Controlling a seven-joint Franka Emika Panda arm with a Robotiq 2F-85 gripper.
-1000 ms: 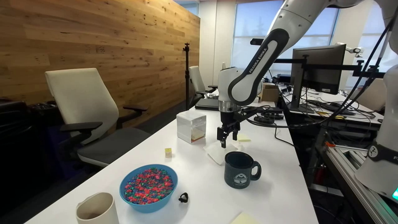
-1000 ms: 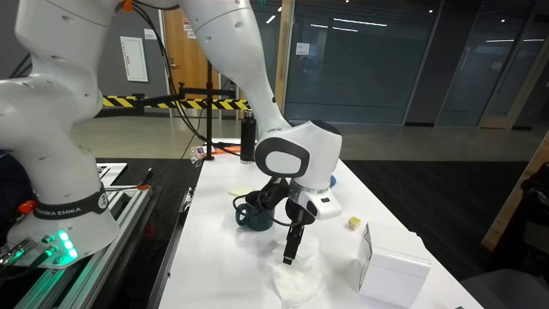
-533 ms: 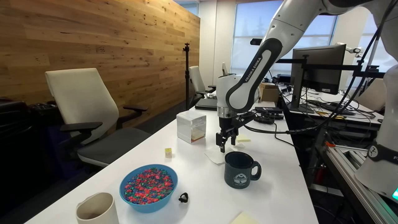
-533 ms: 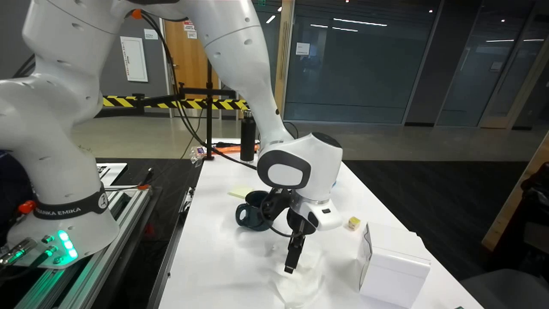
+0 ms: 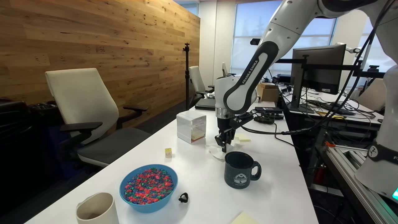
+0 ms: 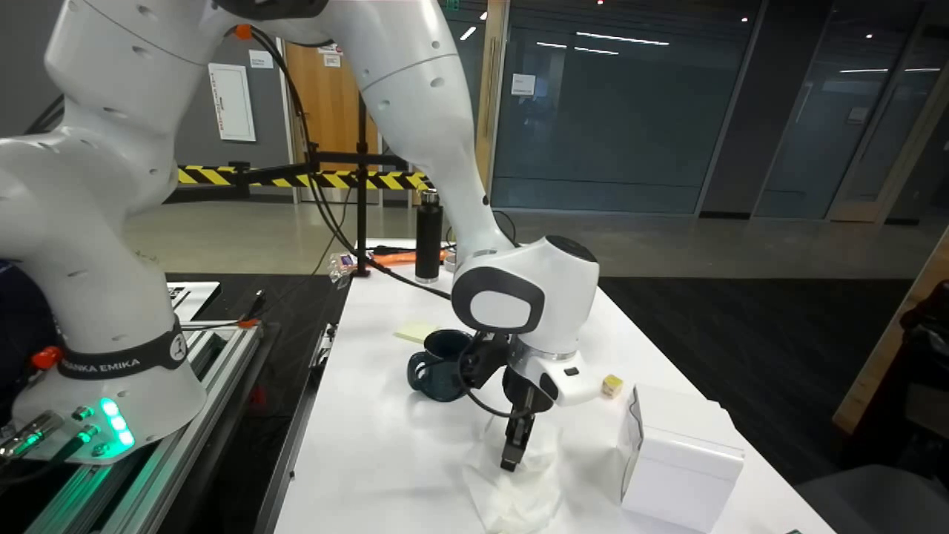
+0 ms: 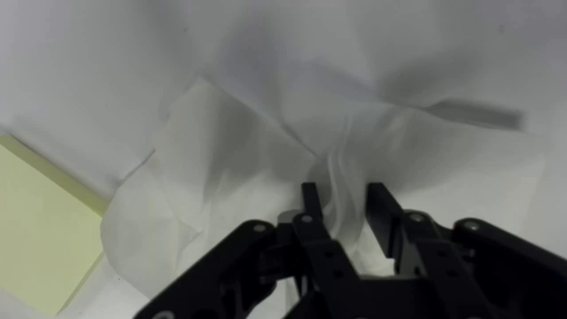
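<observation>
A crumpled white tissue (image 7: 266,199) lies on the white table under my gripper (image 7: 342,190). In the wrist view the black fingers stand part way apart. Upright folds of the tissue rise between them, and a gap still shows beside the right finger. Both exterior views have the gripper (image 5: 224,150) pointing down, its tips low at the tissue (image 6: 511,504); whether they touch the table I cannot tell. A dark green mug (image 5: 238,175) stands close by the gripper. A pale yellow sticky pad (image 7: 44,230) lies beside the tissue.
A clear-fronted white box (image 5: 190,127) and a small yellow block (image 5: 168,152) are near the gripper. Further along stand a blue bowl (image 5: 147,207) of colored bits, a beige cup (image 5: 99,214) and a small black object (image 5: 183,197). A black bottle (image 6: 428,237) shows at the far end.
The gripper has come down onto the tissue and its fingers have drawn closer together. The tissue has bunched up between them. The mug and the box have stayed put.
</observation>
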